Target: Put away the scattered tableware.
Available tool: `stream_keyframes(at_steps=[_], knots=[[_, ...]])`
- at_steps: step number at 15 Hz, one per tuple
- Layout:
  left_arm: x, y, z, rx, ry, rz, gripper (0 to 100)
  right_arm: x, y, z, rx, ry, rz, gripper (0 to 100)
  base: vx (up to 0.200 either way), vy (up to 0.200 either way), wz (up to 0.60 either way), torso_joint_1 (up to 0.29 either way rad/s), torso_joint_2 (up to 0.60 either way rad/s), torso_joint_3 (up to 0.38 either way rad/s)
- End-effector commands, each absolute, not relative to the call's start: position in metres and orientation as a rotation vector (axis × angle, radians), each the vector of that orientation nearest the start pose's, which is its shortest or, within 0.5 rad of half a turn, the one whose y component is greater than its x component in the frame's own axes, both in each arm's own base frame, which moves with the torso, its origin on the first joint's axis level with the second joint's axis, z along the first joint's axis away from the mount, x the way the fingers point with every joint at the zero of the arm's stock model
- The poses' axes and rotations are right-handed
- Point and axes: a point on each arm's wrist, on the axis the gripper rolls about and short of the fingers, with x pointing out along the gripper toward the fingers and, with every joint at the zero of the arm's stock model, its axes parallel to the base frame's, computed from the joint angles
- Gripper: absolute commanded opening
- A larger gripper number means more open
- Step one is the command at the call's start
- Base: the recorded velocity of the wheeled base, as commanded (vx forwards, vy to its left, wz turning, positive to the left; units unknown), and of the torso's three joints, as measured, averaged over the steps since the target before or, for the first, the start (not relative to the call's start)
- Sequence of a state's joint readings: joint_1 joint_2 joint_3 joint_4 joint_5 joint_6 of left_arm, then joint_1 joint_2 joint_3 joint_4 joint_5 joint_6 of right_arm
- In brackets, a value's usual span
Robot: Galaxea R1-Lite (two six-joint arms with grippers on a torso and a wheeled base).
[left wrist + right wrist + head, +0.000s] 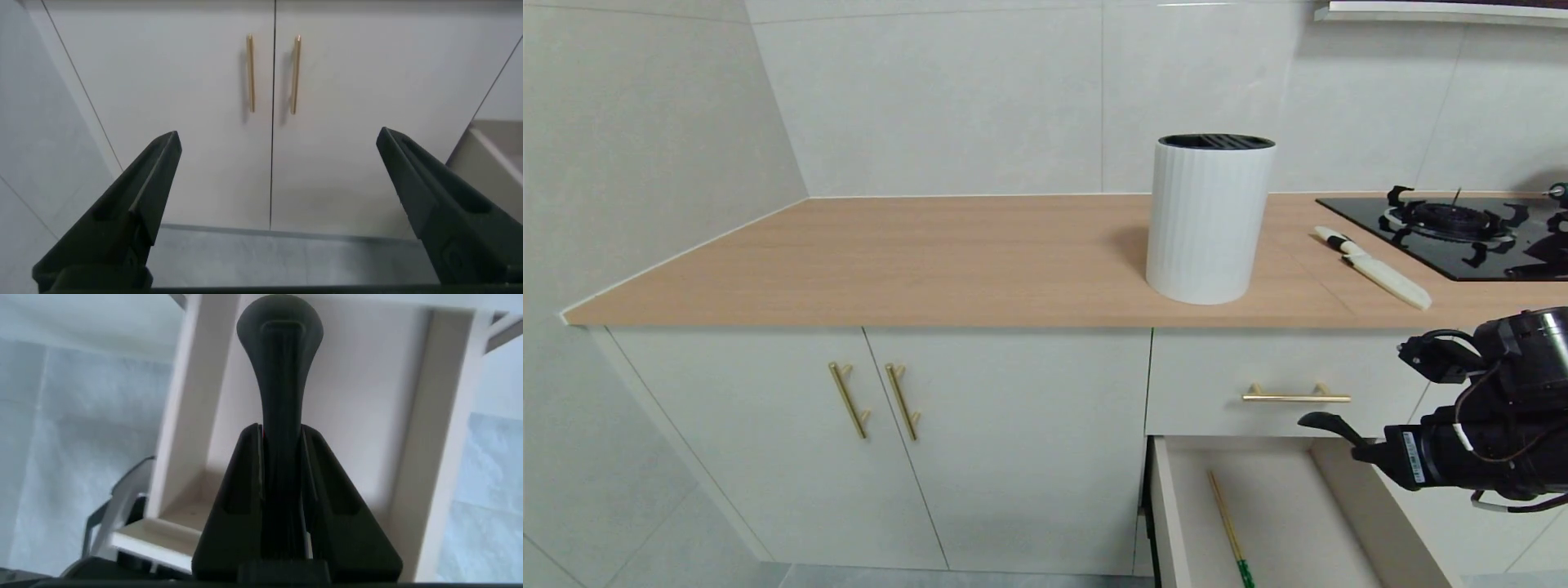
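**Fig.** Head view w/ both wrist views.

- **Right gripper** (1327, 423): low, over the open drawer (1164, 506). Fingers nearly closed, a black utensil held betw. them.
- **Left gripper** (278, 140): fingers spread wide, empty, facing the cupboard doors (204, 163) below the bench (931, 253).
- **Tableware:** chopsticks (1227, 527) lie inside the drawer. A pale-bladed knife (1376, 268) lies flat on the bench, betw. the white ribbed holder (1209, 220) and the hob (1454, 224), near the bench's front edge.
- **Judged state:** chopsticks stowed, knife not yet.

**Risks:**
- (a) The knife is thin & flat, so fingers closing from above may skid on the blade and nudge it over the front edge, into the drawer or onto the floor.
- (b) The right arm sits lower than the bench, close to the cabinet front, so a straight lift could catch the bench's edge.
- (c) A tilted entry at the holder's slots could jam the blade or tip the holder
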State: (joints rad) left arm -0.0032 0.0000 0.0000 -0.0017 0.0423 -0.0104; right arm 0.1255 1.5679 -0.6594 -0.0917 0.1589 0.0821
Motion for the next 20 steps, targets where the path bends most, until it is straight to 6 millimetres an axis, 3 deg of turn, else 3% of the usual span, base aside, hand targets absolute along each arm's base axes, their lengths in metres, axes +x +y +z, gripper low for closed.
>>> stream_keyframes(at_steps=[1, 9, 14, 17, 20], knots=[[-0.023, 0.001, 0.076, -0.011, -0.003, 0.04, 100, 0.237, 0.034, 0.128, 0.092, 0.854, 0.233, 0, 0.0, 0.0, 0.0, -0.183, 0.47, 0.29], [-0.023, 0.001, 0.076, -0.011, -0.003, 0.04, 100, 0.24, 0.035, 0.119, 0.086, 0.895, 0.235, 0, 0.0, 0.0, 0.0, -0.147, 0.46, 0.308], [-0.023, 0.001, 0.076, -0.011, -0.002, 0.04, 100, 0.242, 0.035, 0.115, 0.083, 0.908, 0.235, 0, 0.0, 0.0, 0.0, -0.026, 0.11, 0.071], [-0.023, 0.001, 0.076, -0.011, -0.002, 0.04, 100, 0.249, 0.036, 0.105, 0.083, 0.928, 0.233, 0, 0.0, 0.0, 0.0, 0.0, 0.0, 0.0], [-0.023, 0.001, 0.076, -0.011, -0.002, 0.04, 100, 0.262, 0.037, 0.079, 0.068, 0.95, 0.205, 0, 0.0, 0.0, 0.0, 0.0, 0.0, 0.0]])
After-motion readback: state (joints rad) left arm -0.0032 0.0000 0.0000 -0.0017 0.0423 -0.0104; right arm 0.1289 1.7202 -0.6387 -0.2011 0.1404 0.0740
